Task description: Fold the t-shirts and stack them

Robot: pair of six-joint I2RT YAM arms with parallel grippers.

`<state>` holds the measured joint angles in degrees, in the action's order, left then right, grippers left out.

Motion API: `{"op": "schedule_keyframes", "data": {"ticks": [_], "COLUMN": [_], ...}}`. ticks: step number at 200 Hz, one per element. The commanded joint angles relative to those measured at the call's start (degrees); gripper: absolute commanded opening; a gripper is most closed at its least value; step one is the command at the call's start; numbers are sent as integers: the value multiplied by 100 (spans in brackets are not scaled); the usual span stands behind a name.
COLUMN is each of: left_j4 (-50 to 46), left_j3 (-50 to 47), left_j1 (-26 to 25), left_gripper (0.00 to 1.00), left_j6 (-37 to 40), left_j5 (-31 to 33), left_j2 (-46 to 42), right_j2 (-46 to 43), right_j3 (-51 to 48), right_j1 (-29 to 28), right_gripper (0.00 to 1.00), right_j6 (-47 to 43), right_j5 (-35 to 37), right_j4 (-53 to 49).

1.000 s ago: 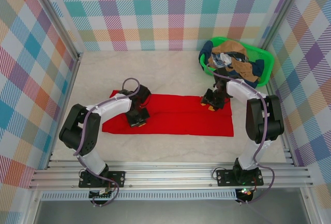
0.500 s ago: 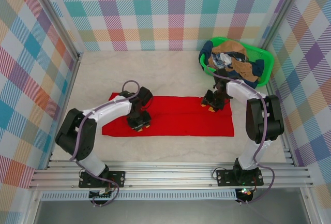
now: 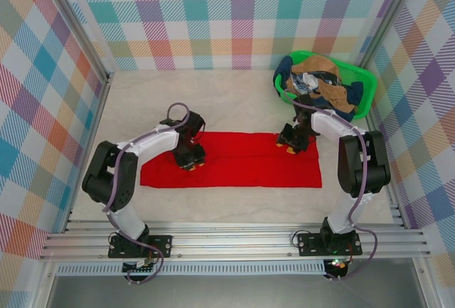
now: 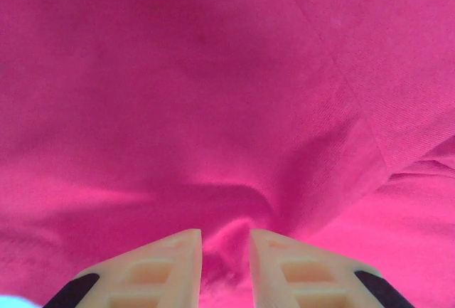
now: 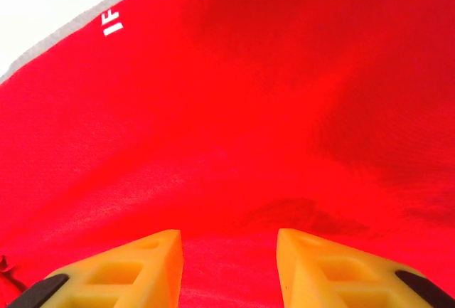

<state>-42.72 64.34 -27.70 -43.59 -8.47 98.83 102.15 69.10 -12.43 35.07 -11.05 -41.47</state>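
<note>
Table (image 3: 234, 105) | red t-shirt (image 3: 245, 171) flat | left gripper (image 3: 190, 165) jaws narrow, grip unclear

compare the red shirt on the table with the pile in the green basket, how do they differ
The red t-shirt lies flat as a long strip on the table; the heaped shirts sit crumpled in the green basket. The red t-shirt is one colour; the heaped shirts mix tan-brown, navy and a white pattern. Both are soft cloth.
</note>
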Motion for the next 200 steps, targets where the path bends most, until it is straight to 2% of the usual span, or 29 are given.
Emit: {"op": "schedule_keyframes", "data": {"ticks": [1,40,76,100,120,139,160,200], "left_j4": [246,254,310,757,868,485,-290,-136], "left_j3": [18,-94,-89,-154,-201,-181,-157,-367], "left_j1": [-153,-425,-585,-587,-583,-570,-473,-288], "left_gripper": [24,20,21,23,24,25,27,33], "left_j6": [313,295,264,241,239,318,403,957], "left_j5": [-256,-392,-429,-930,-1102,-746,226,-40], "left_j2": [-15,27,106,26,-106,-383,-733,-448], "right_j2": [-239,-254,-240,-244,-251,-261,-282,-284], "right_j3": [-60,-142,-108,-131,-168,-193,-226,-249], "right_j1": [-32,-31,-29,-32,-25,-27,-31,-32], "right_gripper": [40,40,40,40,40,39,40,40], "right_j6": [-21,9,9,9,16,13,15,18], "right_j5": [-55,-81,-89,-90,-94,-95,-99,-126], "right_j4": [-72,-19,-12,-2,16,17,40,33]}}
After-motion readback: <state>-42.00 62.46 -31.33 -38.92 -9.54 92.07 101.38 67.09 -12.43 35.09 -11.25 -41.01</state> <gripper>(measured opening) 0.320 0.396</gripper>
